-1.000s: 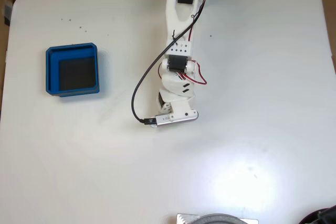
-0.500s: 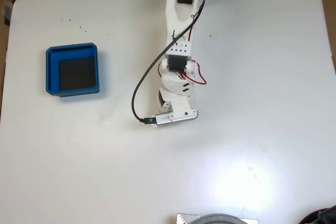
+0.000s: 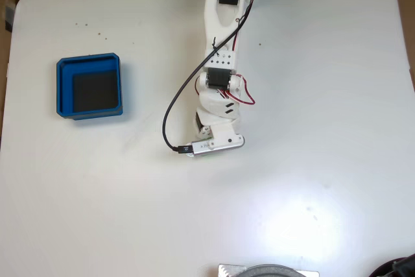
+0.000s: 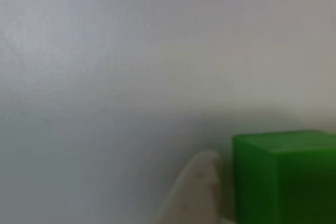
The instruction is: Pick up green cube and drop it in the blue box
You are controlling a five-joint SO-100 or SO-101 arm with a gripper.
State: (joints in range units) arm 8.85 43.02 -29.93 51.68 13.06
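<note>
In the other view, the green cube [image 4: 283, 177] sits on the tabletop [image 4: 131, 66] just right of one pale fingertip [image 4: 197, 190]. You cannot tell how wide your jaws stand. The blue box [image 3: 89, 87] lies well apart, left of the arm in the fixed view.

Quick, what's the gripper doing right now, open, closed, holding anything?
Gripper: cannot be told. One fingertip sits beside the green cube; the other finger is hidden.

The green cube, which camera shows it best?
The other view, close to the table: the green cube sits large at the lower right, its top and front faces clear, beside a pale fingertip. In the fixed view from above, the arm hangs over that spot, so I cannot make out the cube there.
</note>
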